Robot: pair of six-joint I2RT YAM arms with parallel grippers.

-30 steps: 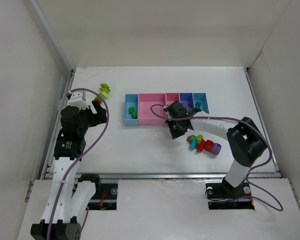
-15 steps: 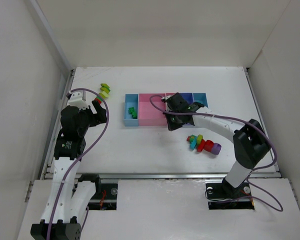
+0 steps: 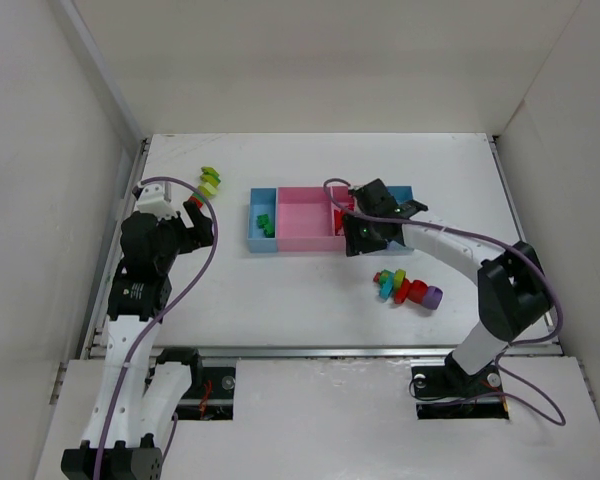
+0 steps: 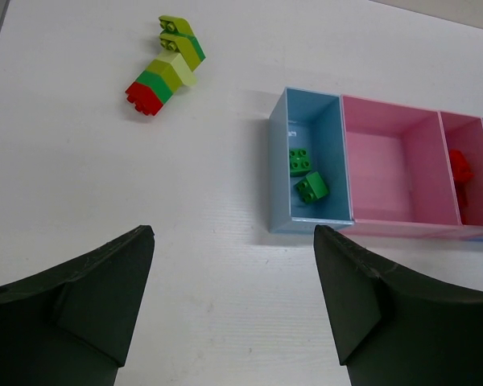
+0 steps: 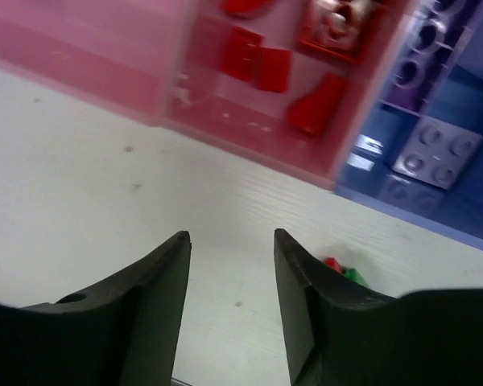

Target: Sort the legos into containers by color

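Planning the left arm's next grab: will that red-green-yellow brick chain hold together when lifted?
Probably mostly stiff: the chain looks like snapped-together hard bricks, but it bends midway, so a joint might pop. Likely light, being smaller than the blue tray. Blocky faces suggest sliding, not rolling.

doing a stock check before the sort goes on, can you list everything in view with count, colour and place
table: one, white, under everything
trays: five joined in a row; light blue, wide pink, narrow pink, purple-blue, light blue
green bricks: two, in the left light blue tray
red bricks: several, in the narrow pink tray
purple bricks: at least two, in the purple-blue tray
brick chain: one, yellow-green, green and red, loose on the table left of the trays
brick cluster: one, teal, red, green and purple, loose on the table nearer than the trays
left claw: black, open, empty
right claw: black, open, empty, by the trays' near edge
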